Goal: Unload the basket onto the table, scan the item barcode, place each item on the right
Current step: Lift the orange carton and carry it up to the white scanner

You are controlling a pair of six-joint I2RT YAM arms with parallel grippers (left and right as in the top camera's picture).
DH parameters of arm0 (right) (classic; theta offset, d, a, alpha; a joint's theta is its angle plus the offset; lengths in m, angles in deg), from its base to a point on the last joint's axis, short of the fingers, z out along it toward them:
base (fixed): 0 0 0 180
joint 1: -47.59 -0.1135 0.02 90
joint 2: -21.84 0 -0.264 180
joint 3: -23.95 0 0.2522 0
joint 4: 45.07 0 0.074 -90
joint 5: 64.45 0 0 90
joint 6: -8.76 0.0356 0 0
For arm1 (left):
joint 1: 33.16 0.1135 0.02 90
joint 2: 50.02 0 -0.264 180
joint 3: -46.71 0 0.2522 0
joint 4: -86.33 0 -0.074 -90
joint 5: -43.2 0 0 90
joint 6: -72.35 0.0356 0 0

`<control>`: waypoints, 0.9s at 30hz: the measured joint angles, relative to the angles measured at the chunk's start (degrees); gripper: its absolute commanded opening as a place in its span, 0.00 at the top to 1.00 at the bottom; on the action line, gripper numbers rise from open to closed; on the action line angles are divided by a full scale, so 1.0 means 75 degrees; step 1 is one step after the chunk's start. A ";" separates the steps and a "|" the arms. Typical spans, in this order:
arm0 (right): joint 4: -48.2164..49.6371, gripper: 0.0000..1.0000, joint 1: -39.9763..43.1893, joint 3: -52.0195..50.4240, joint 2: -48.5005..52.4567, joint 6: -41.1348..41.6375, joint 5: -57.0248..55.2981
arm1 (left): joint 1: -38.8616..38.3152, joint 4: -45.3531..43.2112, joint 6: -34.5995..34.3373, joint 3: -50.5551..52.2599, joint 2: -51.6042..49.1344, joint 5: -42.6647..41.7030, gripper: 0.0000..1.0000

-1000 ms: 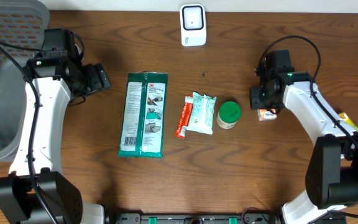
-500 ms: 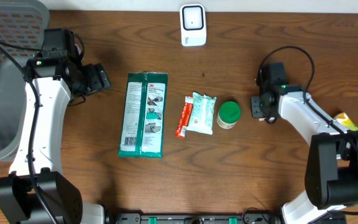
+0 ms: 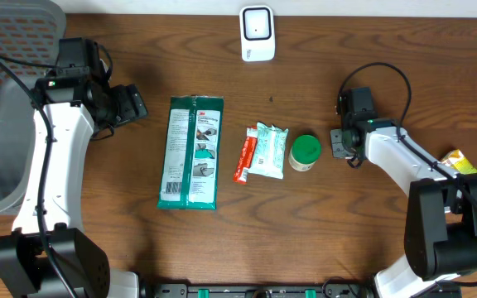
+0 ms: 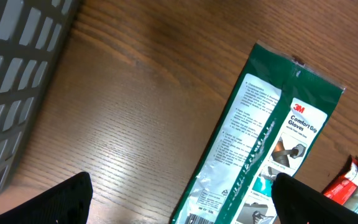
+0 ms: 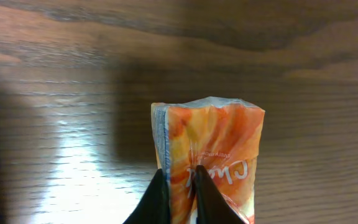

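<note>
wooden table (image 3: 387,66); right tool (image 5: 180,182) pinches orange packet (image 5: 219,137)

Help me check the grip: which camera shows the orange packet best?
Right wrist: the orange packet fills the centre, pinched at its lower edge between the jaws. Overhead, the right gripper hides it. The left wrist view misses it.

Glove pack (image 3: 190,153) left of sachets (image 3: 267,150), then tub (image 3: 305,152) (scanner (image 3: 257,33) behind them)
</note>
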 measured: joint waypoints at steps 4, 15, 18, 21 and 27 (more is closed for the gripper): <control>-0.0245 0.99 -0.0003 0.0102 -0.0134 0.0003 0.0405 | 0.0000 0.0000 0.0000 0.0000 0.0000 0.0000 0.08; -0.2833 0.99 -0.0006 0.2707 -0.1451 0.0731 0.2072 | 0.0000 0.0003 0.0000 0.0000 0.0000 0.0000 0.08; -0.3759 0.99 -0.0006 0.4164 -0.1443 0.1049 0.2340 | 0.0000 0.0000 0.0000 0.0000 0.0000 0.0000 0.08; -0.4593 0.99 -0.0017 0.5648 -0.1317 0.1207 0.2477 | 0.0000 -0.0003 0.0000 0.0000 0.0000 0.0000 0.07; -0.5861 0.99 -0.0052 0.9433 -0.0076 0.1434 0.3308 | 0.0000 -0.0003 0.0000 0.0000 0.0000 0.0000 0.08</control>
